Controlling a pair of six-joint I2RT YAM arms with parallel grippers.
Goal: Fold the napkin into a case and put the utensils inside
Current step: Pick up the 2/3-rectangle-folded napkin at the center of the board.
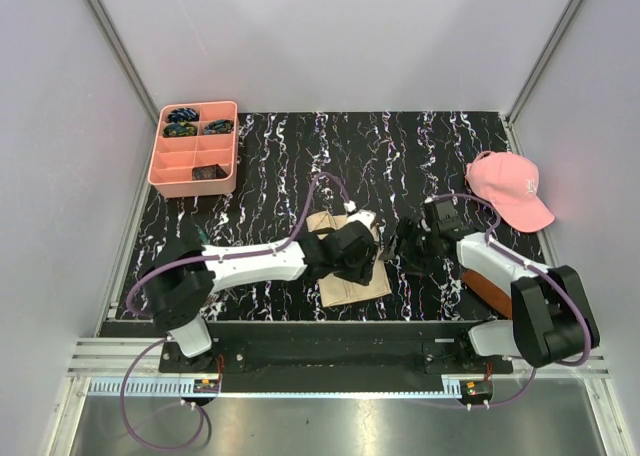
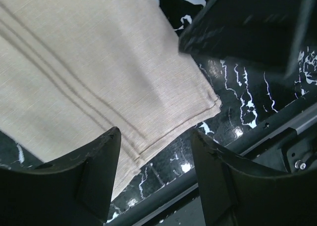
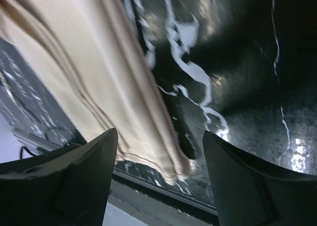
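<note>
The napkin (image 1: pixel 352 284) is a beige cloth folded into a narrow rectangle near the table's front edge, its middle hidden under my left gripper (image 1: pixel 362 264). In the left wrist view the napkin (image 2: pixel 89 72) lies flat with stitched hems, and the open, empty fingers (image 2: pixel 101 161) hover over its near corner. My right gripper (image 1: pixel 402 248) is just right of the napkin, open and empty. In the right wrist view the napkin's layered edge (image 3: pixel 104 82) runs between the fingers (image 3: pixel 94 161). A teal utensil is partly in view by my left arm.
A pink compartment tray (image 1: pixel 168 166) with small dark items stands at the back left. A pink cap (image 1: pixel 508 188) lies at the right. A reddish-brown piece (image 1: pixel 488 286) lies beside the right arm. The table's metal front rail (image 2: pixel 257 137) is close below the napkin.
</note>
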